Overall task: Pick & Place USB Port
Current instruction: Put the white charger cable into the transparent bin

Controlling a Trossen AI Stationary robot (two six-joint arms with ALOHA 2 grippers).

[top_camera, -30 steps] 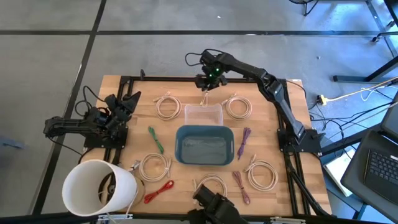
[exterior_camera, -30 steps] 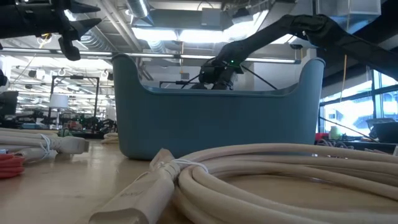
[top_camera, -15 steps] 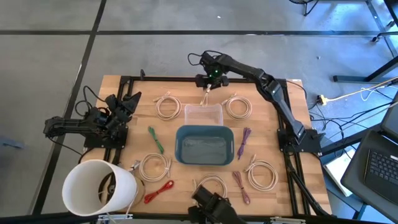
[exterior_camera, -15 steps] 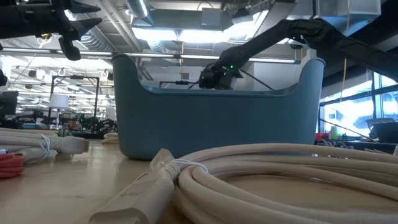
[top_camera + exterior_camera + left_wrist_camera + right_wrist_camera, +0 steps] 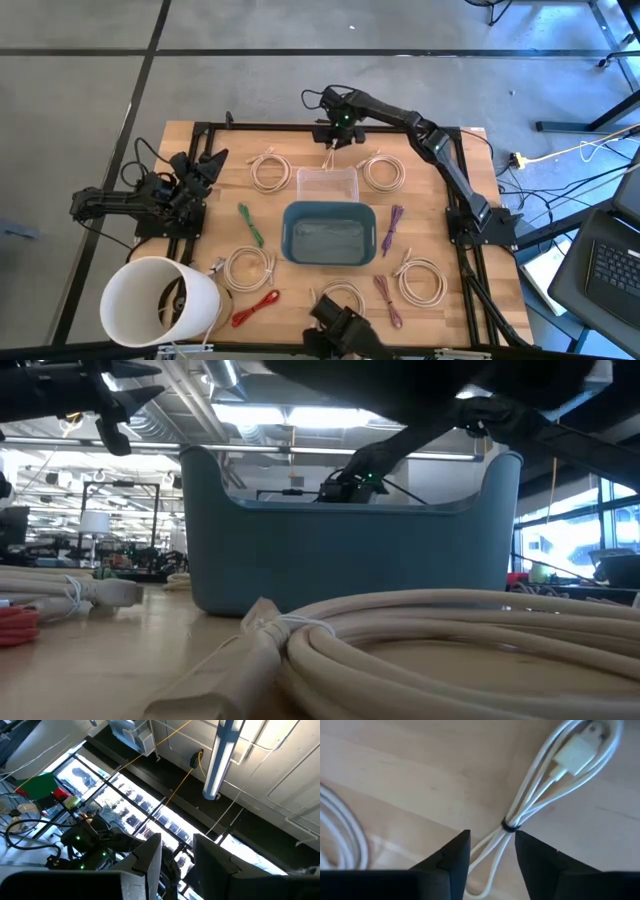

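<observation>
A small white USB cable (image 5: 540, 785), folded into a bundle with a dark tie (image 5: 509, 826) and a plug (image 5: 577, 755) at one end, lies flat on the wooden table at its far middle (image 5: 328, 158). My right gripper (image 5: 492, 851) points steeply down over it, open. Its two fingers stand on either side of the bundle's loop end, just past the tie. I cannot tell whether they touch it. My left gripper (image 5: 176, 851) waits at the table's left (image 5: 205, 165), open, tipped up toward the ceiling.
A clear tray (image 5: 327, 183) and a blue bin (image 5: 329, 234) sit just near of the cable. White cable coils (image 5: 268, 170) (image 5: 383, 172) flank it; more coils and green, purple and red cables lie toward the near edge. A white bucket (image 5: 160, 300) stands at near left.
My right gripper has sunk toward the white cable at the table's far middle and has rolled a little about its own axis. In the low view it now shows lower behind the blue bin's rim. The cable has stayed where it was.
</observation>
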